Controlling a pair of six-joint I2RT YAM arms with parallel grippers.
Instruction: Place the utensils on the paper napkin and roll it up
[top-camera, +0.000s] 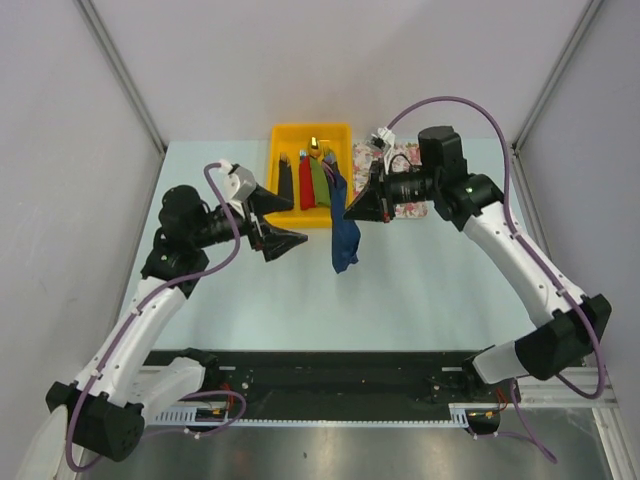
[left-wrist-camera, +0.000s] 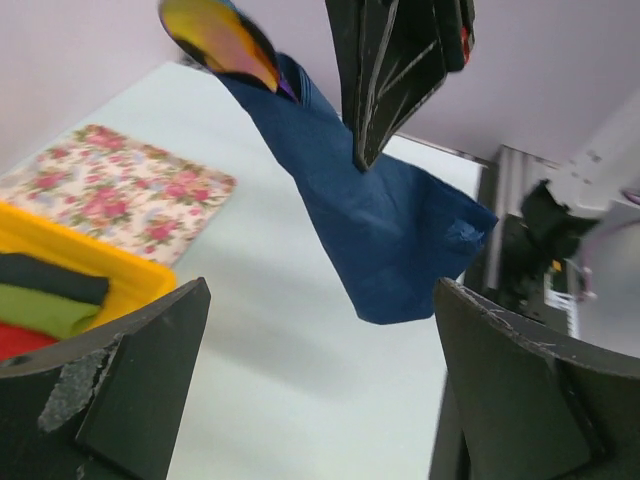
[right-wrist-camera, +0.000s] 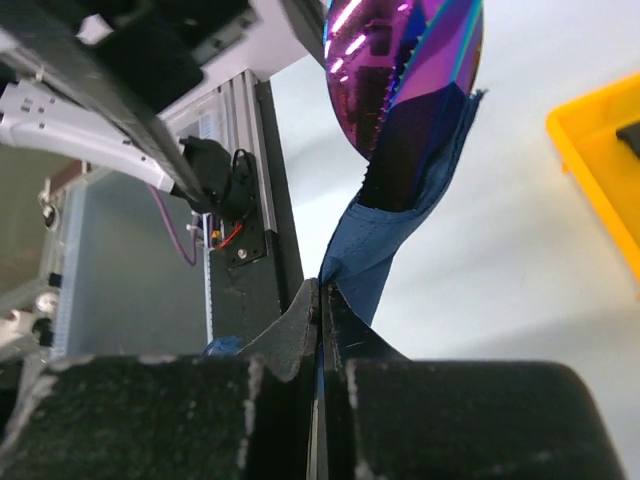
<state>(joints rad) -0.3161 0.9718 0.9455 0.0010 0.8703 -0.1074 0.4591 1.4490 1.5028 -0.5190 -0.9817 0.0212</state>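
The pale table (top-camera: 400, 300) carries a yellow tray (top-camera: 340, 132) at the middle of its far edge, and in it lie narrow black, red and green bundles (top-camera: 306, 185) side by side. Just right of the tray, also by the far edge, lies a floral mat (left-wrist-camera: 110, 190), partly hidden from above by the right arm. The paper napkin (top-camera: 345, 240) is off the table: it hangs as a loose, dark blue roll in the air just beyond the tray's near right corner, slanting down toward the middle of the table (whether its lower end brushes the surface I cannot tell). The right claw (right-wrist-camera: 320, 300) reaches in from the mat's side and is pinched fully closed on the upper part of the napkin, the blue paper squeezed between its two black fingers. The left claw (top-camera: 300, 221) stands spread as wide as it goes, holding nothing, just left of the hanging roll and beside the tray's near left corner, its fingers apart from the paper. Of the utensils, the spoon (left-wrist-camera: 215, 35) shows its shiny red-purple bowl poking out of the roll's top end; the rest is wrapped inside the napkin, so the second piece cannot be made out for certain.
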